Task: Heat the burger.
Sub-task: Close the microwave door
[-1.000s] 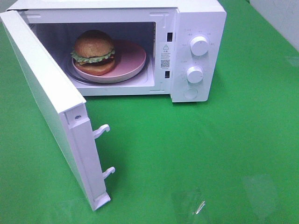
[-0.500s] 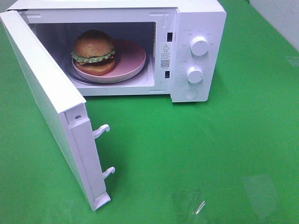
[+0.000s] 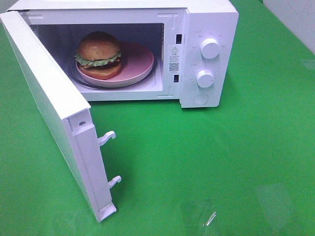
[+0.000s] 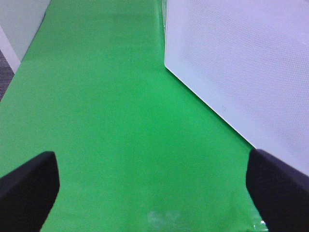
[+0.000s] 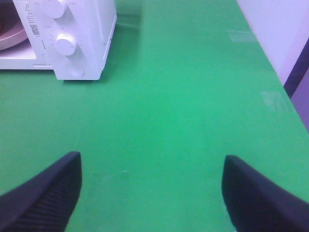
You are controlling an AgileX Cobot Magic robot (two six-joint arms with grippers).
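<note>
The burger (image 3: 99, 54), with a golden-brown bun and a green lettuce edge, sits on a pink plate (image 3: 139, 61) inside the white microwave (image 3: 206, 19). The microwave door (image 3: 49, 108) is swung wide open toward the front left. Neither gripper shows in the exterior high view. In the left wrist view my left gripper (image 4: 154, 186) is open over the green cloth, its black fingers (image 4: 29, 186) wide apart, with the outer face of the door (image 4: 241, 63) just ahead. My right gripper (image 5: 152, 193) is open and empty, right of the microwave's control panel (image 5: 67, 43).
Two white knobs (image 3: 210, 48) and a round button are on the panel at the microwave's right. Two latch hooks (image 3: 107, 137) stick out of the open door's edge. Green cloth (image 3: 221, 157) covers the table in front of and right of the microwave.
</note>
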